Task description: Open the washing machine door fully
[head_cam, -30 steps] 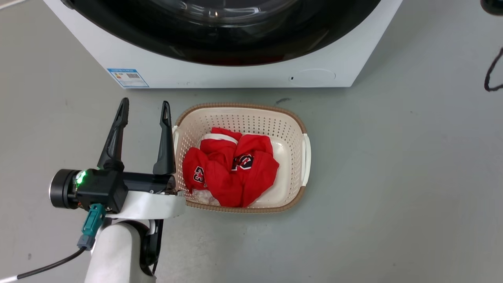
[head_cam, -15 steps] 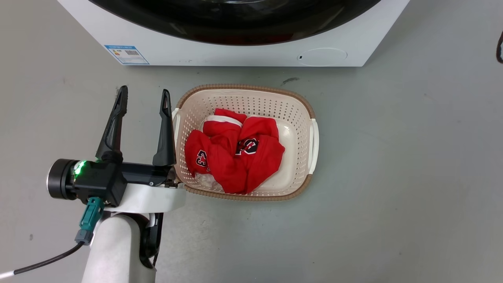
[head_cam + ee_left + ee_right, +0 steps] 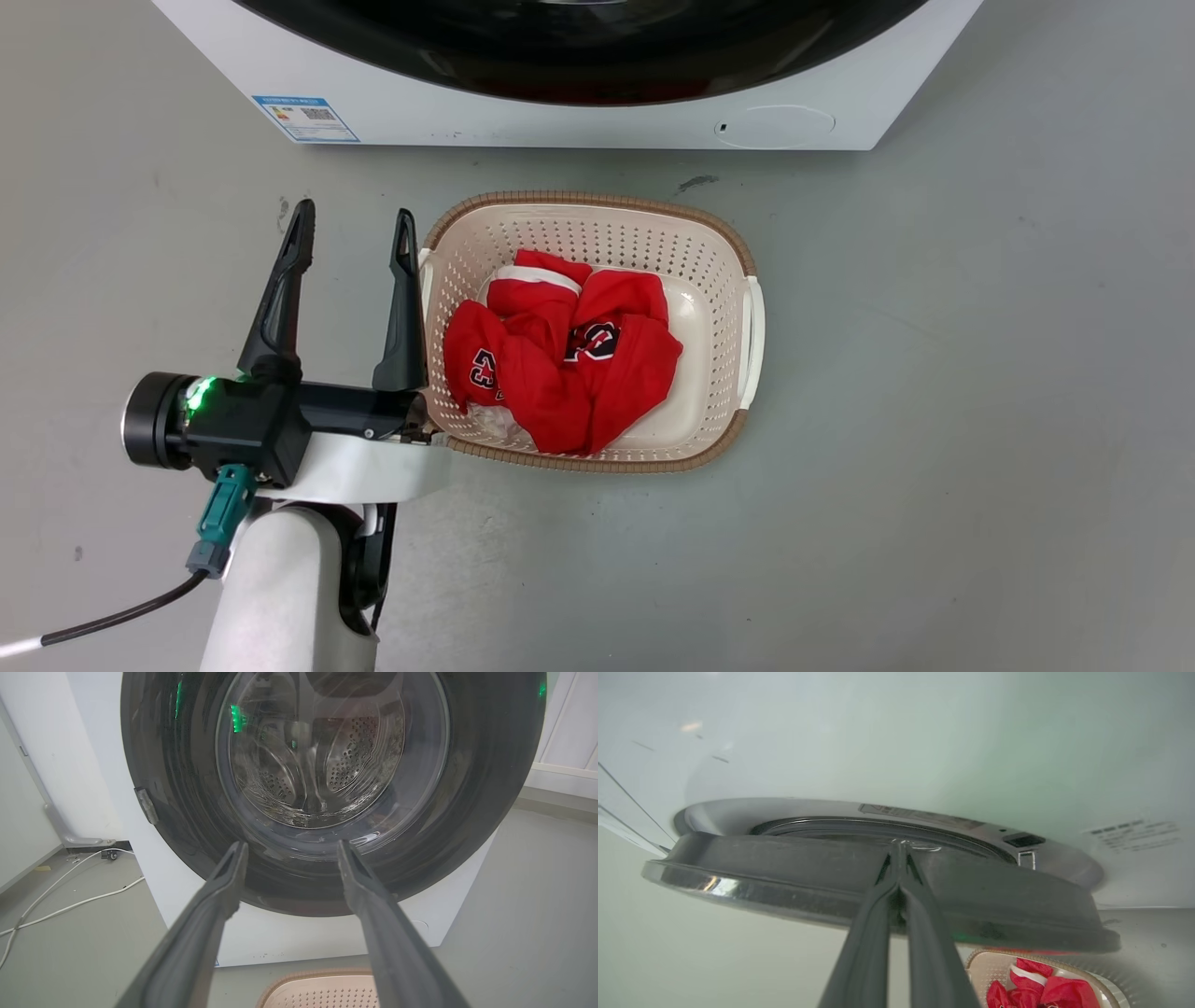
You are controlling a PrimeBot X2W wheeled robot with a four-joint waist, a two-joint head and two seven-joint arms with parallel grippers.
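Right pincer — fingers together, tips at the rim of the washing machine door, which stands slightly ajar from the washing machine. Left pincer — apart, idle beside basket. Head view has shifted: camera moved, not things. Swing probably barely begun.

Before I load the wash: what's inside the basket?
Crumpled red clothing lies in the basket, with some white fabric at its lower edge. Anything beneath the red heap is covered.
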